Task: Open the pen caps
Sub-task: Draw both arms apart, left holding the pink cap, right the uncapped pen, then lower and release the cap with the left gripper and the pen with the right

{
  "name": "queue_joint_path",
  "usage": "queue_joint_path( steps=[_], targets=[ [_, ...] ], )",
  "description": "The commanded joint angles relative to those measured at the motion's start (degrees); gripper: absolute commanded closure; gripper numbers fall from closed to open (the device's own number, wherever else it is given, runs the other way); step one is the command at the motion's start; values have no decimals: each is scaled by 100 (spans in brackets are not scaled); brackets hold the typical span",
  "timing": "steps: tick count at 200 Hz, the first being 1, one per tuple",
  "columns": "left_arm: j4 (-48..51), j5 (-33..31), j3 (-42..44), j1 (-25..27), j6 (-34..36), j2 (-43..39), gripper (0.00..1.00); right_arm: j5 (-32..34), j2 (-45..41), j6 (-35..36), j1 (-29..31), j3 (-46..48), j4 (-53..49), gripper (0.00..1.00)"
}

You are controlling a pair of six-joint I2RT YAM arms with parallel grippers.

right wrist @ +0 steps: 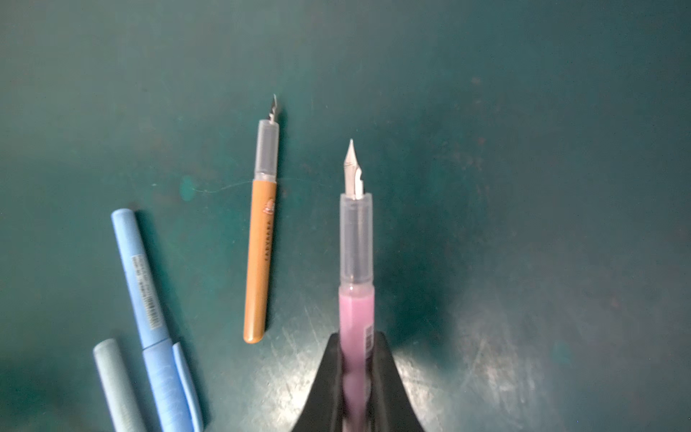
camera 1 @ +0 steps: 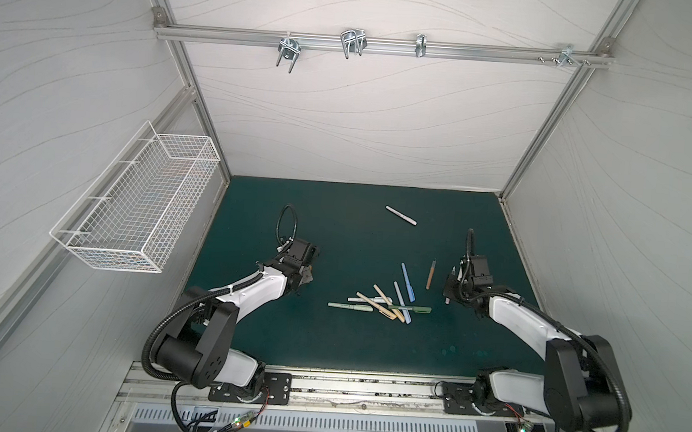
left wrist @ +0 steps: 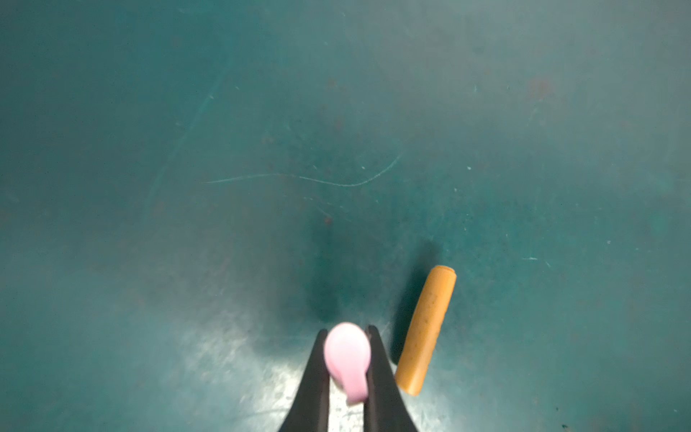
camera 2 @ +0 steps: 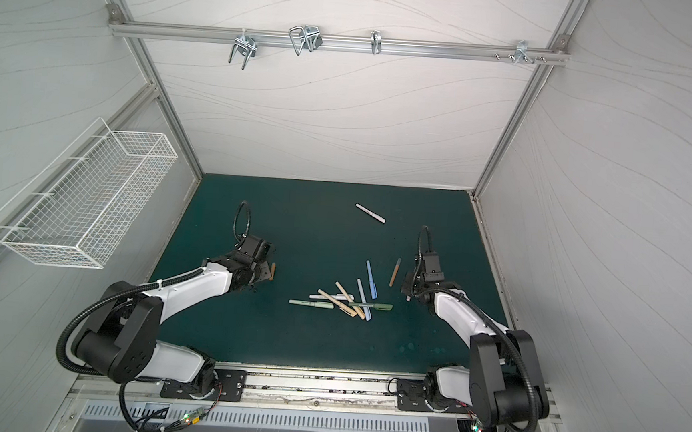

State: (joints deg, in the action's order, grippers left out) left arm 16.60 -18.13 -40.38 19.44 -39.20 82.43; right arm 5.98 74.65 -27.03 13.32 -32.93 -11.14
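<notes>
Your left gripper is clamped on the pink cap, just beside a loose tan cap on the mat. Your right gripper grips the uncapped pink pen. Separation appears complete: set both parts down, then fetch a capped pen from the pile.

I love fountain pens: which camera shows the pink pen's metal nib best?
The right wrist view: the nib is close and sharp, on the pink pen clamped in the right gripper. In both top views the pen is a tiny sliver. The left wrist view shows only the pink cap.
</notes>
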Motion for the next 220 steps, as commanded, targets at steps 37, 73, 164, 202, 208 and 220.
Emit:
queue_joint_path(
  steps=[37, 73, 164, 202, 208, 220],
  targets=[
    [45, 314, -390, -261, 19, 621, 100, -128, 587, -38, -79, -328, 107, 100],
    [54, 380, -436, -299, 57, 713, 90, -338, 932, -57, -169, -405, 179, 91],
    [82, 389, -301, -275, 128, 159, 50, -280, 849, -120, -244, -401, 127, 67],
    [-69, 131, 3, 3, 187, -789, 49, -97, -40, -70, -240, -86, 181, 61],
    [-138, 49, 95, 98, 234, -1003, 48, -122, -215, -39, -237, -38, 191, 60],
    [-275, -20, 246, 276, 338, -1404, 47, -163, -614, 39, -218, 70, 224, 59]
  ],
)
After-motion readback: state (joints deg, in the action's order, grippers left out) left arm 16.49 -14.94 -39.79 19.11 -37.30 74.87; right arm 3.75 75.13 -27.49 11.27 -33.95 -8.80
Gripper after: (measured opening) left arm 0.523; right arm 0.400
